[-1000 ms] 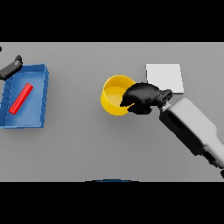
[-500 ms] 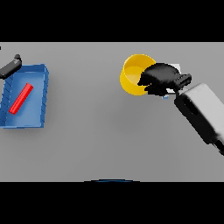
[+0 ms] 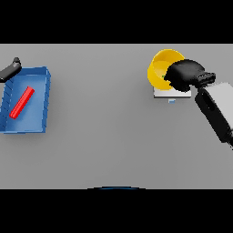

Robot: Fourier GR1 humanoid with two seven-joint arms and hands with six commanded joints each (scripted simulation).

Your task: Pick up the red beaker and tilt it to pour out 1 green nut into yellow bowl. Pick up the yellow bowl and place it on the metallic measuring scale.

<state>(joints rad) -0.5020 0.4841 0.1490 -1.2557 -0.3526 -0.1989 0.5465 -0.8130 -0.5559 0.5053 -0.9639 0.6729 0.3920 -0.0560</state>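
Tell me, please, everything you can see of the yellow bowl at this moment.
The yellow bowl is round, plain and glossy, like plastic, with a paler inside in which nothing can be made out. It sits at the table's far right, over the light flat scale, tipped slightly with its opening facing up. The right hand grips its right rim and hides that side. Whether it rests on the scale cannot be told.

A blue tray (image 3: 44, 100) sits on the grey table (image 3: 104, 127), close to the table's left edge and well away from everything on the right side. The tray is rectangular with low walls, and its long sides run from the table's far side toward the near side. The table's surface stretches bare and grey from the tray's right wall across the middle of the view.
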